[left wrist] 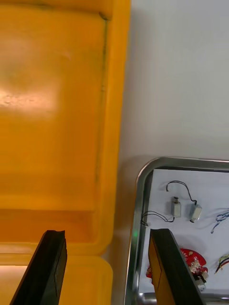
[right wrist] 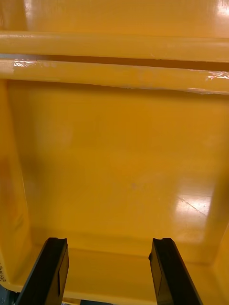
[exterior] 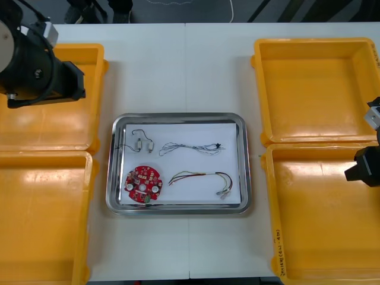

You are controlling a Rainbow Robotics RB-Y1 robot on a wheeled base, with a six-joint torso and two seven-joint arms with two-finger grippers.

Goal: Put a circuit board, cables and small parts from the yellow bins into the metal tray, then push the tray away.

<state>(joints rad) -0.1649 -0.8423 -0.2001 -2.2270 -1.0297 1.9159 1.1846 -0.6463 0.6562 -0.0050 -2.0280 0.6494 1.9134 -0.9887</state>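
Observation:
The metal tray (exterior: 117, 172), white inside, lies at the table's middle. It holds a round red circuit board (exterior: 143, 184), two small metal parts (exterior: 144, 143), each with its own black cable, a twisted blue and white cable (exterior: 190, 147) and a red and yellow cable (exterior: 200, 176). My left arm (exterior: 38, 68) hangs over the far left yellow bin (exterior: 59, 127). Its gripper (left wrist: 107, 232) is open above that bin's rim, with the tray (left wrist: 138, 200), the small parts (left wrist: 183, 209) and the board (left wrist: 191, 261) beside one finger. My right gripper (right wrist: 109, 240) stands open over the near right bin (right wrist: 124, 157), nothing between its fingers.
Yellow bins flank the tray: a near left bin (exterior: 41, 219), a far right bin (exterior: 314, 89) and a near right bin (exterior: 320, 225), where the right arm (exterior: 363, 169) hangs at the edge. Bare table runs beyond and in front of the tray.

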